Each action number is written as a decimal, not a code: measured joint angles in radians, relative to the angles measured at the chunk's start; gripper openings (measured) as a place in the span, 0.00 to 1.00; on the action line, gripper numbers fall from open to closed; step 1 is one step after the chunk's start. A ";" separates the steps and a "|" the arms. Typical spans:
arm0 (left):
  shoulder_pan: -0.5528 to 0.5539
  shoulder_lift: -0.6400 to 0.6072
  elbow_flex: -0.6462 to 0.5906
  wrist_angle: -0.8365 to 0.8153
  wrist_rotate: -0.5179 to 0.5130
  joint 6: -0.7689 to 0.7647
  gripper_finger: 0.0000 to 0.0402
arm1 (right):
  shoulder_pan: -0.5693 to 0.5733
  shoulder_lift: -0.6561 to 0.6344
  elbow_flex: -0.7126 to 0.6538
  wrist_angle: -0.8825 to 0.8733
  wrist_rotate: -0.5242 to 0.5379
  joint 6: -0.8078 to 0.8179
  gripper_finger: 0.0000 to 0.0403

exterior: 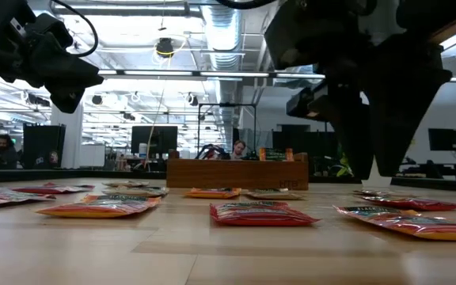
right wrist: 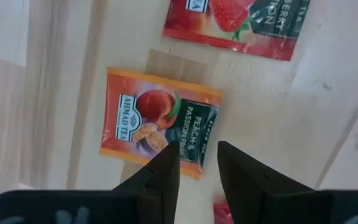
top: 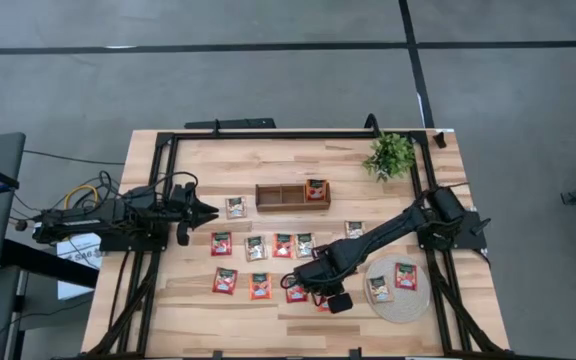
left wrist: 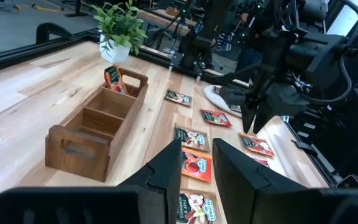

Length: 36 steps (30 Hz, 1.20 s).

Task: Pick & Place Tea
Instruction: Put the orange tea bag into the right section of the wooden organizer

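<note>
Several tea sachets [top: 255,247], red and pale, lie flat in two rows on the wooden table. One more stands in the right compartment of the wooden box [top: 268,205]. My right gripper [right wrist: 199,158] points down, open, just above an orange peach sachet [right wrist: 157,124], with a red strawberry sachet [right wrist: 235,25] beyond it. In the low view its fingertips [exterior: 362,170] hang clear of the table. My left gripper [top: 208,210] waits level and open at the table's left, holding nothing.
A round woven mat [top: 393,312] at the near right carries two sachets. A green plant [top: 390,155] stands at the far right. A black frame rail [top: 268,134] runs around the table's edges.
</note>
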 joint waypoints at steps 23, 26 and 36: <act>0.000 0.000 0.000 -0.002 0.000 0.000 0.21 | 0.003 0.010 -0.014 0.045 0.036 0.051 0.25; 0.000 0.000 0.000 -0.002 0.000 0.000 0.21 | 0.000 0.010 -0.050 0.058 0.035 0.079 0.25; 0.000 0.000 0.000 -0.002 -0.001 0.000 0.21 | -0.004 0.010 -0.080 0.077 0.035 0.098 0.24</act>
